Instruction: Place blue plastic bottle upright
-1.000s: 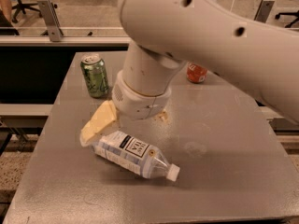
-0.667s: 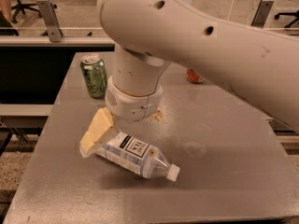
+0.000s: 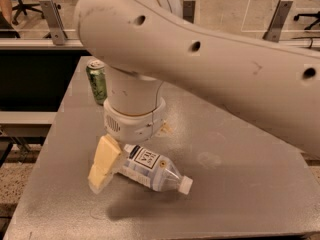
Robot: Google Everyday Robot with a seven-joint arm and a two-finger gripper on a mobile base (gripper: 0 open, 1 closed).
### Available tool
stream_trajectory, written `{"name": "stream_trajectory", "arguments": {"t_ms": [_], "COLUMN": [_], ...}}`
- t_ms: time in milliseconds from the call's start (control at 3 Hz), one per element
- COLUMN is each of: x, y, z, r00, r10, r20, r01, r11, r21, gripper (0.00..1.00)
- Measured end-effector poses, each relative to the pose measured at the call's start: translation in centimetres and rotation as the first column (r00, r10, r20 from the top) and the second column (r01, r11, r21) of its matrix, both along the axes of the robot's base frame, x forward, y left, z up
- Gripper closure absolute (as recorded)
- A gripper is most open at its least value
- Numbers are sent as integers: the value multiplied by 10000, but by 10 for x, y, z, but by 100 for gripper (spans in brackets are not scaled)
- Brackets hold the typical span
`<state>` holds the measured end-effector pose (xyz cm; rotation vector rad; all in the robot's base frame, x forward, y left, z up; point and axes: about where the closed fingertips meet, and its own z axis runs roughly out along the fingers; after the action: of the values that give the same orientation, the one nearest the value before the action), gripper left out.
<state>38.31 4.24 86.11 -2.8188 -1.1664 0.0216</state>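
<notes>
The blue plastic bottle (image 3: 152,168) lies on its side on the grey table (image 3: 240,194). Its white cap (image 3: 185,185) points to the front right and its base points to the left. My gripper (image 3: 107,165) hangs from the big white arm (image 3: 200,69) and is down at the bottle's base end, touching or almost touching it. The arm hides the gripper's far side.
A green can (image 3: 97,81) stands upright at the table's back left, just left of my wrist. The red can is hidden behind the arm. Office chairs and metal posts stand on the floor beyond the table.
The arm has swung left and the gripper has come down from above the table to the bottle's base end. The bottle still lies in about the same place.
</notes>
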Motion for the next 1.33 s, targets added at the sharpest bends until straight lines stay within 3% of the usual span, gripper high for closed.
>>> {"name": "stream_trajectory", "arguments": {"t_ms": [667, 1000, 1333], "x": [-7, -7, -11], "y": [-8, -10, -8], "z": [-15, -14, -7], "r00": [9910, 9859, 9814], "r10": [1302, 1592, 1810], "r20": [307, 510, 644], "r01": [-1285, -1555, -1750], "r11": [9903, 9854, 9804], "r21": [-518, -696, -902], "gripper": [0, 13, 44]}}
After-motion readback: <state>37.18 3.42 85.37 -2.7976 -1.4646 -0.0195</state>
